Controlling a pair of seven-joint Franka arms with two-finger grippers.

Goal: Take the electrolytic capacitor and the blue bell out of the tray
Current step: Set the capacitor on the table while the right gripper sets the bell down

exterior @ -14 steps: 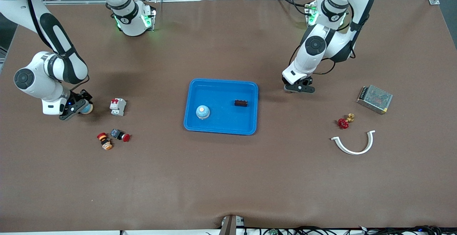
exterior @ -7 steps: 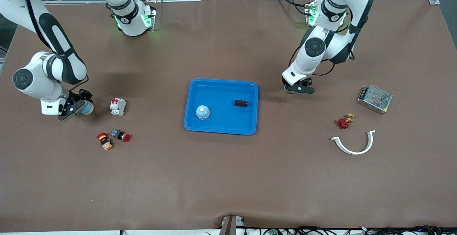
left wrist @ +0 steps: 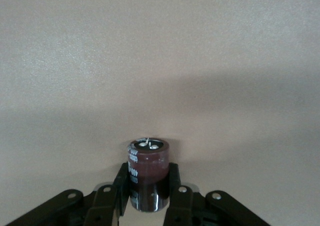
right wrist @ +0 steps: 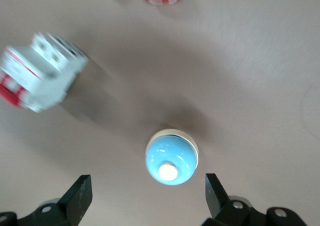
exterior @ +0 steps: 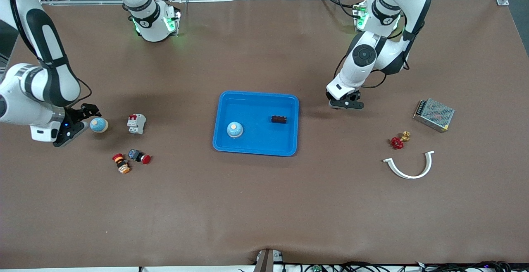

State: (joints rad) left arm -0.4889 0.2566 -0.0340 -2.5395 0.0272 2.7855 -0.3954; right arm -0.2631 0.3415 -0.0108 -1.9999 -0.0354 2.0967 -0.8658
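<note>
The electrolytic capacitor (left wrist: 148, 161) is a small, rigid can with a smooth, glossy sleeve. I judge it light but slippery, best gripped across its round wall at mid-height and kept away from the terminals on its top face. That is how the left gripper (left wrist: 147, 188) holds it: the fingers (left wrist: 121, 183) are clenched on either side of the lower body, and the can lies on its side between them with its terminals clear. In the front view the left gripper (exterior: 346, 103) hangs low over the surface (exterior: 264, 206), just outside the tray (exterior: 256, 151), toward the left arm's end. Whether the can touches the surface I cannot tell.

The blue bell (right wrist: 171, 159) is a hard, smooth dome. It is probably light and could squirt out of a pinch, so the widest band near its pale base is the safest hold. It sits upright on the surface (exterior: 99, 125) near the right arm's end, beside a white breaker (exterior: 136, 123). The right gripper (right wrist: 146, 198) has its fingers (right wrist: 79, 195) spread wide and grasps nothing. The bell lies between and just ahead of them, apart from both.

A second blue bell (exterior: 234, 130) and a dark block (exterior: 279, 119) rest inside the tray
</note>
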